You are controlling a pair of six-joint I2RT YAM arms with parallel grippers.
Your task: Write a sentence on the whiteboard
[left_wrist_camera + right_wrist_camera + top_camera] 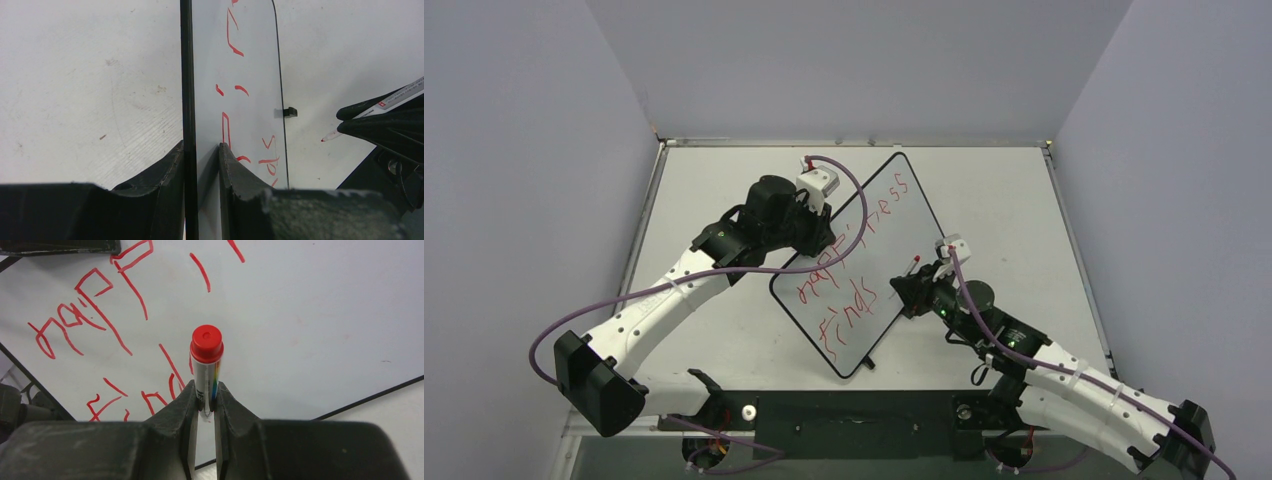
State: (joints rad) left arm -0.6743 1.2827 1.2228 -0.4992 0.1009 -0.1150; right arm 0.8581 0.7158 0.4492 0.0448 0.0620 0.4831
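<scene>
Matte white table [1014, 200], black-rimmed whiteboard [894, 255] set diagonally on it

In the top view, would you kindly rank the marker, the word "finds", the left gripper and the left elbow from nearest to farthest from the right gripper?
1. Marker: held in the right gripper.
2. Word "finds": just left, on the whiteboard.
3. Left gripper: farther left, on the whiteboard's edge.
4. Left elbow: far left.

Marker [206, 362] tip hidden behind barrel in right wrist view, sentence [852, 262] partly covered by left arm [769, 215]
</scene>
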